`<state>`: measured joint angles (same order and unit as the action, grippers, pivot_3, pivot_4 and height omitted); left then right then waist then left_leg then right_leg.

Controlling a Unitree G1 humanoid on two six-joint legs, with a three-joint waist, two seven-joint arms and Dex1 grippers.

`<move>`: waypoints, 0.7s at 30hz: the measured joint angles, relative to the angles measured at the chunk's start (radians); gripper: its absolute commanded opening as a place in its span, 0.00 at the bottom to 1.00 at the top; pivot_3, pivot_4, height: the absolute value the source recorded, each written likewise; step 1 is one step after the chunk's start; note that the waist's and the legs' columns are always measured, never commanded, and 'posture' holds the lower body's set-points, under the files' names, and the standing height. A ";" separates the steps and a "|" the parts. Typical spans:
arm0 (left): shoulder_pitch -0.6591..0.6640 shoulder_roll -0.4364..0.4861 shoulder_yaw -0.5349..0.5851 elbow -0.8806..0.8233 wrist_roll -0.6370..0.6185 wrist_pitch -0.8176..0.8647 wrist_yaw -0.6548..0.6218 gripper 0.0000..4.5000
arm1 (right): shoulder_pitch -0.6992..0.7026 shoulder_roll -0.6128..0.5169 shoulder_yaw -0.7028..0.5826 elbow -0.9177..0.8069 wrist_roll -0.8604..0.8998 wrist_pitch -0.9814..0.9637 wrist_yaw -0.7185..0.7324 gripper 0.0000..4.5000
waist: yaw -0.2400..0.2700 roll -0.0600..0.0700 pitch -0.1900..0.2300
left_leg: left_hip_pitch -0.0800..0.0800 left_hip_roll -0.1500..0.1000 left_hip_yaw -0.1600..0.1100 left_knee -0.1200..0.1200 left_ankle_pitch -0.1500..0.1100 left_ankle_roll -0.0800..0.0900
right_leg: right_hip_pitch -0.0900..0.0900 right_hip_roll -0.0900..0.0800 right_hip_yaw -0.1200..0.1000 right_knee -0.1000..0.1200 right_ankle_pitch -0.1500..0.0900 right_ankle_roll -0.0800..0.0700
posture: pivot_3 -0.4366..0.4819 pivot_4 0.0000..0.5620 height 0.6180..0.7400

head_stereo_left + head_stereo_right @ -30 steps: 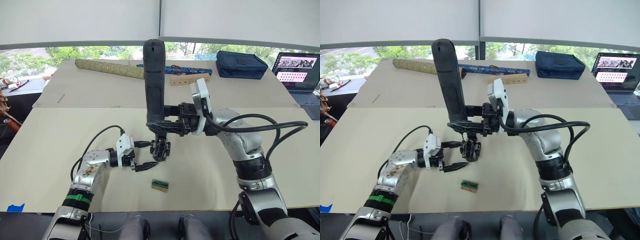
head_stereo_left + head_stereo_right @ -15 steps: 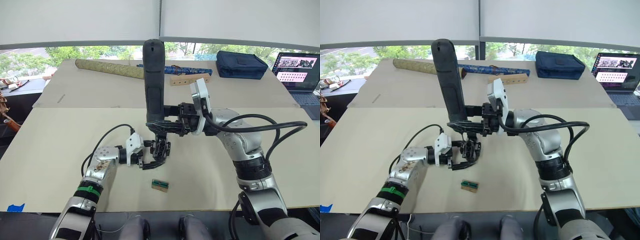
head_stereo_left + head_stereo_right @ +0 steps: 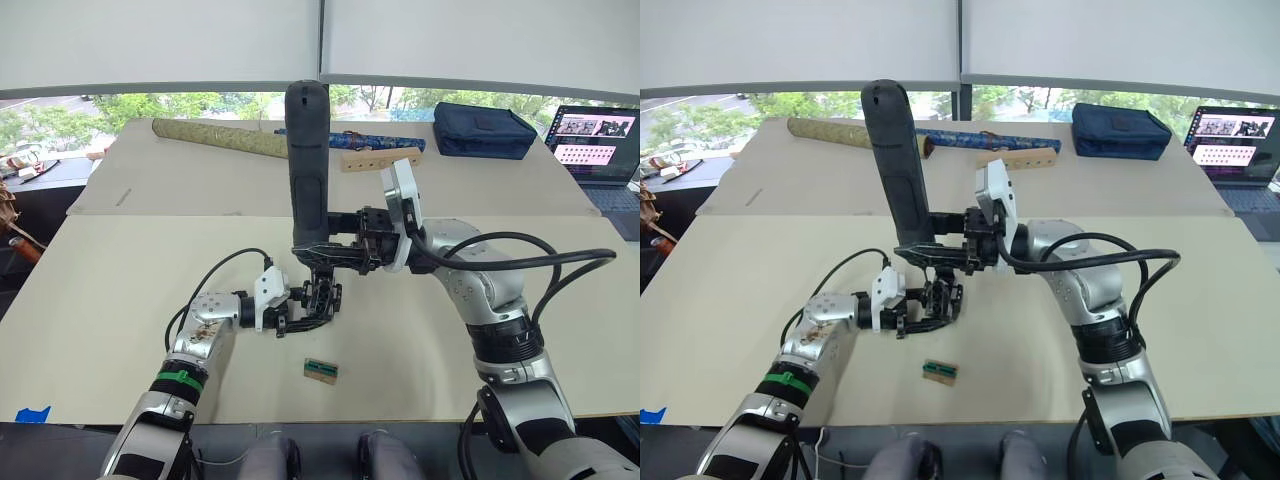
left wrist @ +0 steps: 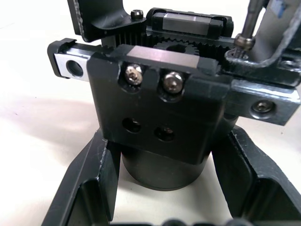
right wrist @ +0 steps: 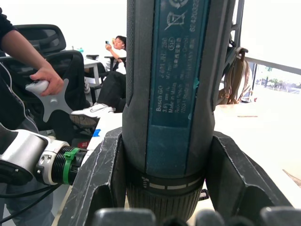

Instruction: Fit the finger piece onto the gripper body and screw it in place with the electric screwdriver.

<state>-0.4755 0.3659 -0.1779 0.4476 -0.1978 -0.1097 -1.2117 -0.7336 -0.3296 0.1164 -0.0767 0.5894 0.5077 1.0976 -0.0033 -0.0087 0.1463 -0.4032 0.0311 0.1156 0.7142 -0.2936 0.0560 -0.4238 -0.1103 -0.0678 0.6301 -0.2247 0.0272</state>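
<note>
The electric screwdriver (image 3: 308, 160) stands upright with my right gripper (image 3: 328, 250) shut around its lower end, also close up (image 5: 164, 141). Its thin bit (image 4: 250, 21) comes down onto a screw at the edge of the gripper body (image 4: 160, 108), a black block with a round base standing on the table (image 3: 320, 295). My left gripper (image 3: 306, 310) reaches in low from the left. Its fingers (image 4: 89, 188) are on both sides of the round base. A dark piece under the bit (image 4: 277, 44) may be the finger piece; I cannot tell for sure.
A small green-and-brown part (image 3: 320, 370) lies on the table just in front of the body. At the back lie an olive roll (image 3: 215, 137), a blue roll (image 3: 385, 142), a wooden strip with holes (image 3: 378, 160), a dark pouch (image 3: 483, 130) and a laptop (image 3: 598, 140).
My left gripper has moved right to the gripper body and its fingers are closing around the base. The right arm and the screwdriver have stayed put.
</note>
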 measured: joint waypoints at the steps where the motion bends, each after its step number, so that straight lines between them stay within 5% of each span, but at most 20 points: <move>1: 0.003 0.000 0.001 -0.002 0.000 0.001 0.002 0.51 | 0.003 0.002 0.001 0.000 -0.002 -0.007 0.000 0.43 | 0.000 0.000 0.000 | 0.000 0.000 0.000 0.000 0.000 0.000 | 0.000 0.000 0.000 0.000 0.000 0.000 | 0.48 0.27 1.00; 21: 0.029 -0.005 0.000 -0.011 0.009 -0.010 0.049 0.51 | 0.067 0.015 0.026 -0.009 -0.025 -0.079 -0.055 0.43 | 0.000 -0.001 -0.007 | 0.006 0.001 0.000 0.000 0.000 0.000 | 0.004 -0.001 0.001 -0.001 0.000 0.000 | 0.48 0.27 1.00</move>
<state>-0.4467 0.3605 -0.1777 0.4364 -0.1890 -0.1200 -1.1624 -0.6667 -0.3145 0.1422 -0.0858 0.5642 0.4292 1.0424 -0.0037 -0.0095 0.1390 -0.3968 0.0318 0.1156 0.7138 -0.2937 0.0561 -0.4201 -0.1110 -0.0665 0.6291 -0.2248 0.0271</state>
